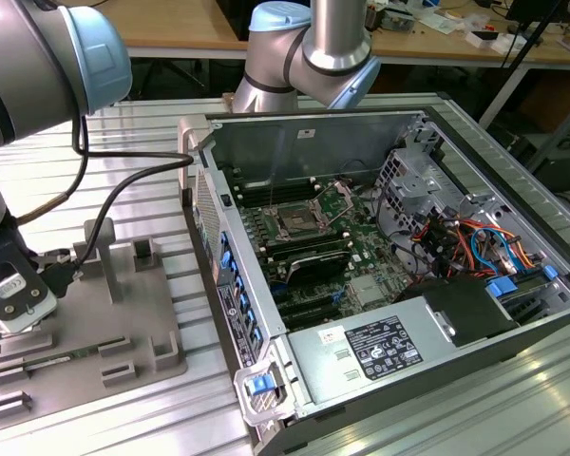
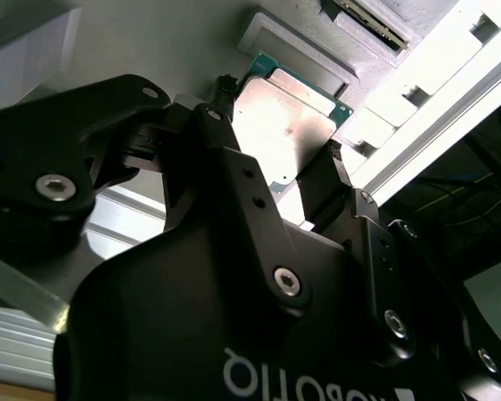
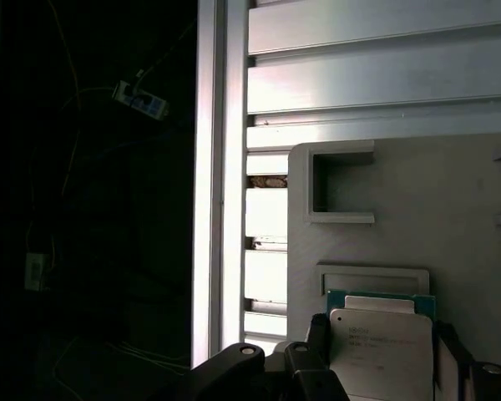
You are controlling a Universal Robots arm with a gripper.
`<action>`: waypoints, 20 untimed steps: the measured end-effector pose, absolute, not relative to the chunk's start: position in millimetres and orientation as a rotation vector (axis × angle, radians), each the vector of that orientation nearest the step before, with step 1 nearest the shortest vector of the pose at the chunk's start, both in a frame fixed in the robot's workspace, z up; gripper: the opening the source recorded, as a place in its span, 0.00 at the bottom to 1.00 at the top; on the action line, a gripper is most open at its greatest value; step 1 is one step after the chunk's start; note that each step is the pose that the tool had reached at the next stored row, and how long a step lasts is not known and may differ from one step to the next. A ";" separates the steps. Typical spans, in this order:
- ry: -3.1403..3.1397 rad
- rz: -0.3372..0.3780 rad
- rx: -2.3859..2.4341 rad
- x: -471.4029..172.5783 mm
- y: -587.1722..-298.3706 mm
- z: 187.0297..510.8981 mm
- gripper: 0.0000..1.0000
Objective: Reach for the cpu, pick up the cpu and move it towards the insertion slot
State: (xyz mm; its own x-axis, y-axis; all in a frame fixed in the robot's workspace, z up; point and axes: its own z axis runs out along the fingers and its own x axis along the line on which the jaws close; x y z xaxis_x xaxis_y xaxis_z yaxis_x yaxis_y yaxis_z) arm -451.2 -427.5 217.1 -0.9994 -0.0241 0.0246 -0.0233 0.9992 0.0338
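grey plastic tray (image 1: 147,328) lay under the gripper (image 1: 19,318) at the exterior view's left. in the second wrist view its black fingers (image 2: 334,167) were drawn in narrow against two opposite edges of the cpu (image 2: 288,125), silvery top showing, beside a rectangular recess of the tray. the insertion slot (image 1: 294,223) sat well apart, inside the open computer case (image 1: 313,122).

Arm (image 1: 309,43) was folded over to the exterior view's left, wrist pointing downward, hand (image 1: 15,309) low. In both wrist views, black fingers (image 2: 336,171) pressed opposite edges of the cpu (image 2: 284,117), hand clamped on it.
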 end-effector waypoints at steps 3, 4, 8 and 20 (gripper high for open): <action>-3.116 -0.052 0.037 -451.2 -427.5 217.7 0.55; -3.116 -0.052 0.037 -451.2 -427.5 217.9 0.55; -3.116 -0.052 0.037 -451.2 -427.5 218.9 0.55; -3.116 -0.052 0.037 -451.2 -427.5 221.5 0.55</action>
State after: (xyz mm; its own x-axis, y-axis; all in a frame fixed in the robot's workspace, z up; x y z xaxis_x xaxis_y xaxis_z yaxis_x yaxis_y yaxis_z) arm -451.2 -427.5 221.5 -0.9994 -0.0241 0.0248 -0.0233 0.9992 0.0337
